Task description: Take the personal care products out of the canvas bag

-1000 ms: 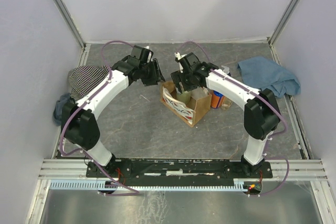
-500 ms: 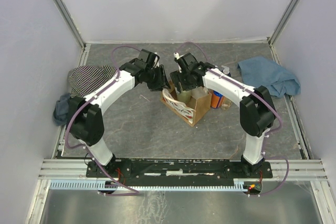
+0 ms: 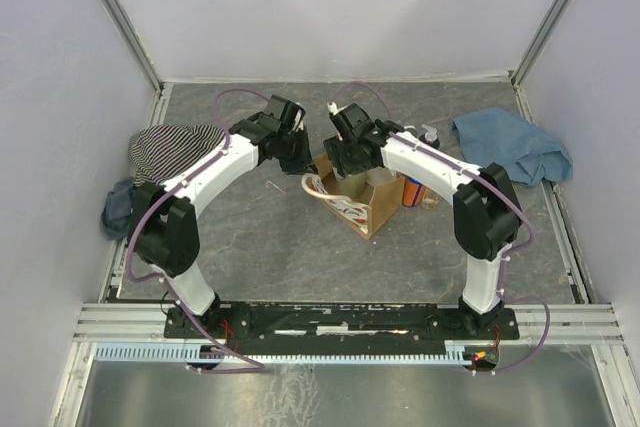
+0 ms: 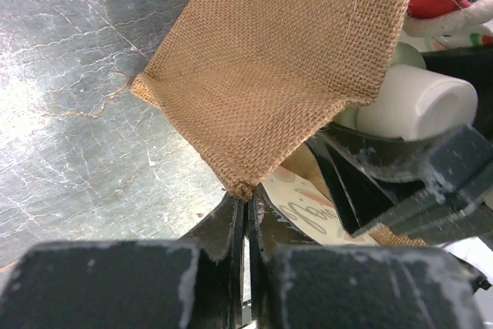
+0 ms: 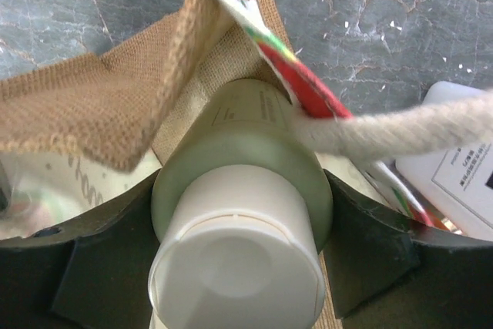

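Surface: a grey, marble-veined table (image 3: 250, 237) with a slight sheen, edged with metal rails (image 3: 130, 237).
Room: plain pale lavender walls (image 3: 330, 7) close the table in on three sides.
Canvas bag: the small, boxy canvas bag (image 3: 362, 209) stands near the middle of the table, between the two arms. It is coarse tan weave, with a white front panel printed in red.
Handle: a thick cream rope handle (image 5: 400, 132) flops outward over the bag's front rim.
Bottle in the bag: a round pale green bottle (image 5: 246, 152), matte and frosted, with a smooth white cap (image 5: 235, 267), sits upright inside the bag's mouth.
Left gripper: the left gripper (image 4: 245, 198) has its fingers pressed almost together, pinching a corner of the bag's woven rim.
Right gripper: the right gripper (image 3: 345, 162) reaches into the bag. Its dark fingers (image 5: 108, 252) sit on either side of the pale green bottle, clamped against it just below the cap.
Beside the bag: an orange bottle (image 3: 413, 190) stands on the table just to the bag's right.
Far right: a crumpled blue cloth (image 3: 512, 145).
Far left: a black-and-white striped garment (image 3: 165, 147), bunched in a mound.
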### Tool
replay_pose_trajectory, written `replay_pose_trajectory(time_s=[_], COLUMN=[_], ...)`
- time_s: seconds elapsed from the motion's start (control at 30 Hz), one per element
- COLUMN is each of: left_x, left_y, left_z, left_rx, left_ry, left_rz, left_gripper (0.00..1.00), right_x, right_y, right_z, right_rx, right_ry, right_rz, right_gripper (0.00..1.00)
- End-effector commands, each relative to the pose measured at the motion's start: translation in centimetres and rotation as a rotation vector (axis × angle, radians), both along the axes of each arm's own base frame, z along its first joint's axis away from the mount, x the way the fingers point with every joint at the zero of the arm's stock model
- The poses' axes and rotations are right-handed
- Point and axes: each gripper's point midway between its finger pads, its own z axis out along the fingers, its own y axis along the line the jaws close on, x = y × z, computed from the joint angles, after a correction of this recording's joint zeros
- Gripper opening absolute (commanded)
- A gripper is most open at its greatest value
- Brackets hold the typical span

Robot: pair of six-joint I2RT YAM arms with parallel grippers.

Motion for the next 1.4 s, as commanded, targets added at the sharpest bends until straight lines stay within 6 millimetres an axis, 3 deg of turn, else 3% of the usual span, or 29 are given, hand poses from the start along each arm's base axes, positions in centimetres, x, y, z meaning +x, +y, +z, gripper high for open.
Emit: replay_pose_trajectory(time_s=[0.0,0.33,0.53,0.6,0.73,0.93,1.17,1.37], left_x=[0.3,1.8,2.7,3.0,3.6,4.1,3.9,3.3], left_y=[0.5,1.8,3.1,3.9,6.2,9.9,13.0,13.3], left_z=[-0.8,0.1,1.0,1.1,1.6,2.7,2.4,1.5], left_rx=[0.062,0.139,0.193,0.202,0.196,0.189,0.230,0.231], left_ry=[0.001,-0.037,-0.052,-0.050,-0.048,-0.059,-0.040,-0.005], left_rz=[-0.009,0.037,0.059,0.076,0.130,0.212,0.281,0.281], left_gripper=[0.03,0.03,0.03,0.03,0.03,0.03,0.03,0.03], right_x=[0.4,-1.8,-3.3,-3.7,-4.3,-4.6,-5.1,-4.4], right_y=[0.5,-1.1,-4.6,-6.2,-9.3,-13.0,-12.3,-10.6], right_z=[10.1,26.4,32.7,33.7,34.1,31.8,29.5,26.8], right_rx=[0.106,0.282,0.260,0.229,0.165,0.112,0.144,0.171], right_ry=[-0.195,-0.434,-0.551,-0.577,-0.592,-0.551,-0.494,-0.445], right_rz=[0.008,0.029,-0.010,-0.034,-0.085,-0.150,-0.109,-0.073], right_gripper=[0.47,0.47,0.48,0.48,0.48,0.48,0.48,0.48])
